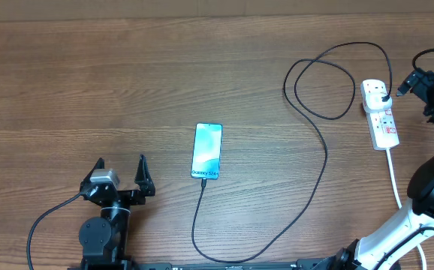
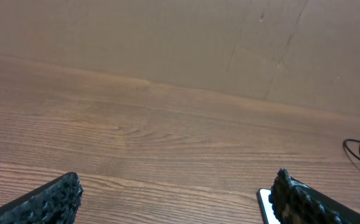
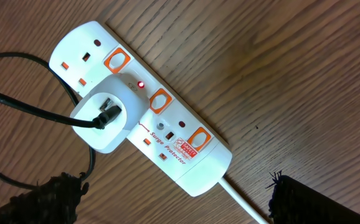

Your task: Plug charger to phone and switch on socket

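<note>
The phone lies mid-table with its blue screen lit. The black charger cable has its tip at the phone's near end, loops right and runs up to the white socket strip at the far right. In the right wrist view the socket has a white adapter plugged in, the black cable entering it, and a red light on. My right gripper is open above the strip, empty. My left gripper is open and empty, left of the phone; the phone's corner shows by its right finger.
The strip's white cord runs toward the near edge past the right arm's base. A cardboard wall stands along the table's far side. The cable makes a loop left of the strip.
</note>
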